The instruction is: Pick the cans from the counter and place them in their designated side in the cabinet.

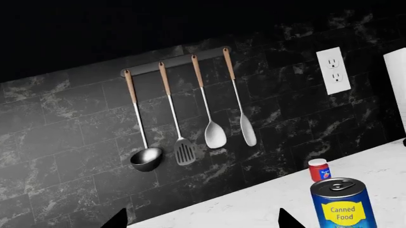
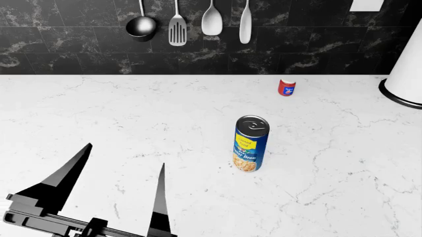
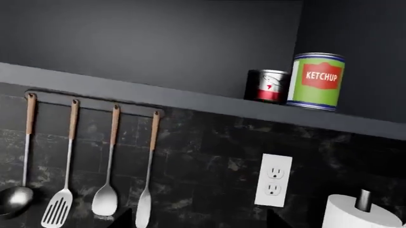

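The upright blue can [image 2: 251, 143] on the tabletop [image 2: 132, 123] is seen ahead and right of the spread-apart left end effector [image 2: 122, 170], probably the nearer one, while the right end effector's state cannot be told.

Head looks down; wrists face utensil rack [image 1: 178, 64].

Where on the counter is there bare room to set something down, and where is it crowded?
The counter is bare left of the blue can, from the black wall down to the left gripper. Another bare patch lies in front of the paper-towel roll. It is tighter between the small red can and the roll.
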`<state>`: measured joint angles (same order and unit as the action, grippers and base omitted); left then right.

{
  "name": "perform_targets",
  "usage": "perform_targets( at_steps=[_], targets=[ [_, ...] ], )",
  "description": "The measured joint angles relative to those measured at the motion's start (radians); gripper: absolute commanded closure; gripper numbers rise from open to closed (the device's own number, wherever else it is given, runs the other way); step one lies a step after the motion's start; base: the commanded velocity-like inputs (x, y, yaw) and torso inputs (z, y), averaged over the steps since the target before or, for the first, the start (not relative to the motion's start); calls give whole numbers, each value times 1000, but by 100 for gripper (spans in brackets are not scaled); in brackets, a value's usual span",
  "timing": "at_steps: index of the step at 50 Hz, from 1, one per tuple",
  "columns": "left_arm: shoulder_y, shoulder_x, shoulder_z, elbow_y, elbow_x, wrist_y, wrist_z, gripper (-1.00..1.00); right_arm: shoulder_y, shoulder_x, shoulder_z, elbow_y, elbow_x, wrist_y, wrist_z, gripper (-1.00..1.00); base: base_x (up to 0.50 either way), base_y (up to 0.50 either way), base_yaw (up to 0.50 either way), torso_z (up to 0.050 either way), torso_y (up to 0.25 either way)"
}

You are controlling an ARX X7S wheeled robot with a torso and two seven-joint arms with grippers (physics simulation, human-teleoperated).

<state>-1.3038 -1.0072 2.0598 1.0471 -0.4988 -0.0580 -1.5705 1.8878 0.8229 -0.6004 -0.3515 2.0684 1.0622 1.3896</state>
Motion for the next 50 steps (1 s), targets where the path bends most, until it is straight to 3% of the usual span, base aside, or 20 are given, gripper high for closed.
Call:
perform_targets(
  at_steps=[23, 50],
  targets=[
    [19, 33, -34, 0, -28, -34, 0, -100, -470, 93, 108, -282, 32, -210, -140, -100, 0, 0, 0, 0, 0],
    [28, 31, -30, 0, -15, -30, 0, -100, -729, 79, 74, -400, 28, -280, -203, -100, 0, 0, 0, 0, 0]
  ],
)
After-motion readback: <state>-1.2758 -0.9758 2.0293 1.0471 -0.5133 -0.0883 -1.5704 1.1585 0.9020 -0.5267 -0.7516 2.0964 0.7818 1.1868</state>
